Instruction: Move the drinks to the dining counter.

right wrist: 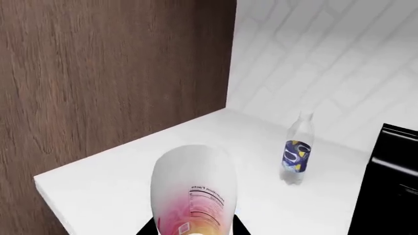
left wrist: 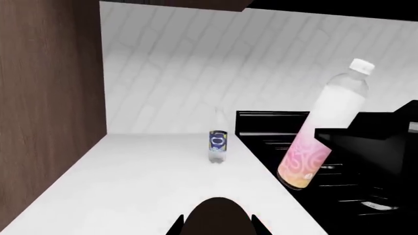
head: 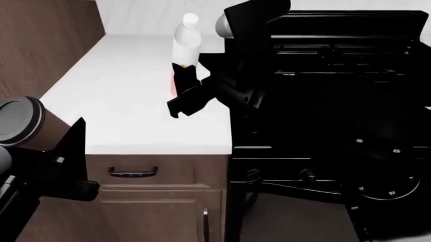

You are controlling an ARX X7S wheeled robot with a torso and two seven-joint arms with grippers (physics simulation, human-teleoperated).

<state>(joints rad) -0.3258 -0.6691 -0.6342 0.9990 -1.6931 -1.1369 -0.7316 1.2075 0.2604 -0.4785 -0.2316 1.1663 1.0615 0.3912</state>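
Head view shows both tools loaded: the right tool [head: 183,98] grips the pink bottle [head: 184,43] above the counter [head: 128,101], the left tool [head: 64,151] grips the coffee cup [head: 20,123]. Carrying comes next; the dining counter is unseen. Beyond both tools, the blue bottle [left wrist: 218,142] stands alone; the stove [head: 336,101] crowds the right tool.

White worktop [head: 128,111] runs back to white tiled wall [left wrist: 216,68]. Tall brown wood panel [right wrist: 104,73] stands at worktop's far-left end, meeting wall in corner. Under worktop front: wooden drawer [head: 145,171] w/ dark curved handle [head: 132,173]; cabinet door [head: 121,222] below it. Black stove [head: 330,101] directly beside worktop on right, raised black back panel [left wrist: 271,122] against wall.
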